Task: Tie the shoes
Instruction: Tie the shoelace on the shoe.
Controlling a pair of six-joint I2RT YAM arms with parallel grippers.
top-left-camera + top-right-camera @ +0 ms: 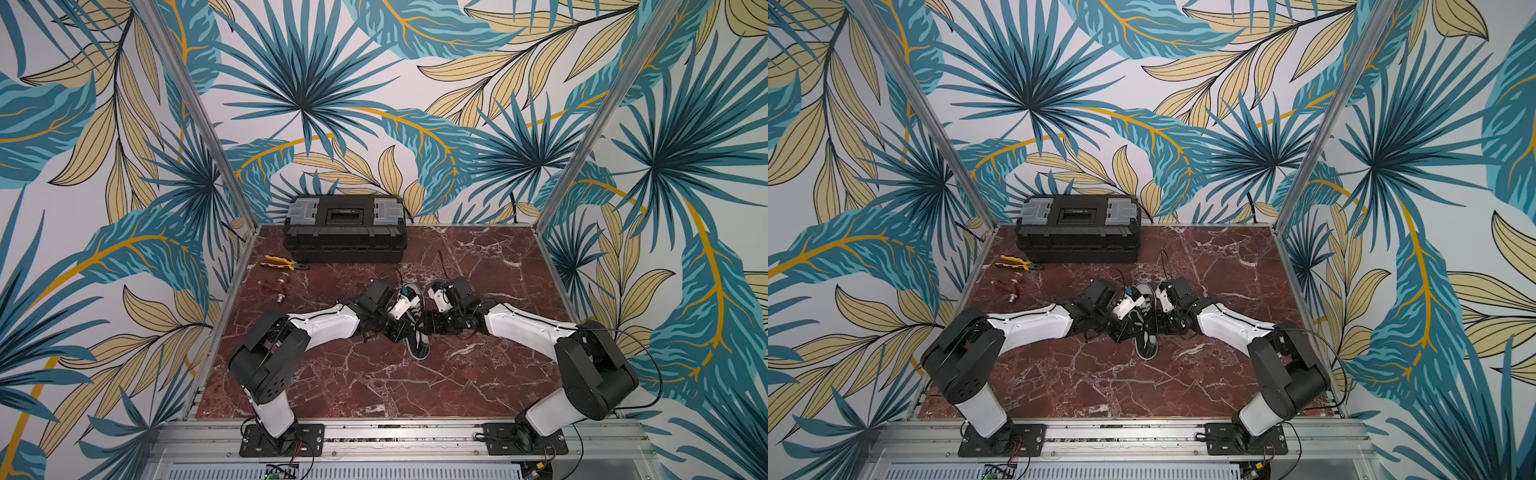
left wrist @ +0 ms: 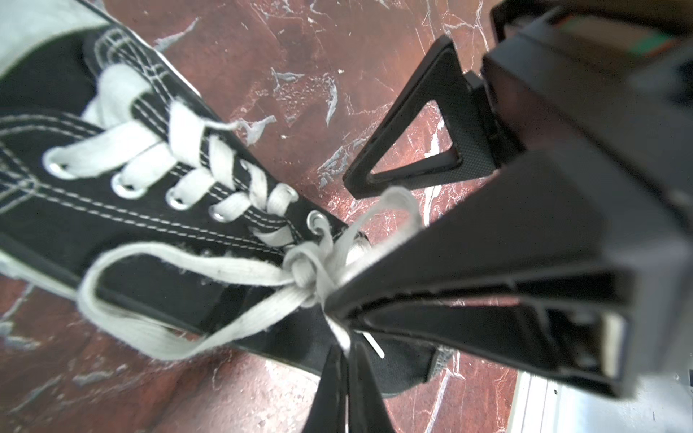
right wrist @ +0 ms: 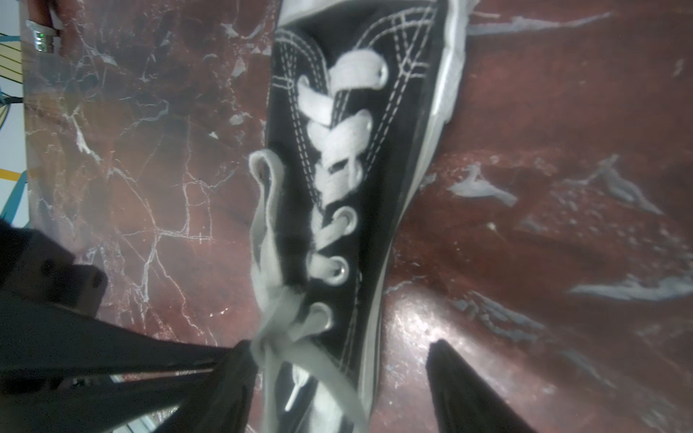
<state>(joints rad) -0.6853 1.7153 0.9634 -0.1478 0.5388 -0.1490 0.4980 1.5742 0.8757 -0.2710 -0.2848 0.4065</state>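
Red-brown marbled counter (image 1: 374, 386), black plastic toolbox (image 1: 345, 232) at far edge. Mid-counter lies the black canvas sneaker with white toe cap (image 1: 417, 347), toe toward toolbox. Closed left gripper (image 2: 344, 358) pinches the flat white laces (image 2: 210, 270) beside the knot; right gripper (image 2: 337, 243) spread apart

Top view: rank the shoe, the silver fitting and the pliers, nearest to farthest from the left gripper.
1. Shoe, mid-table, its lace pinched by the left gripper.
2. Silver fitting, on the left.
3. Pliers, left, farther back.
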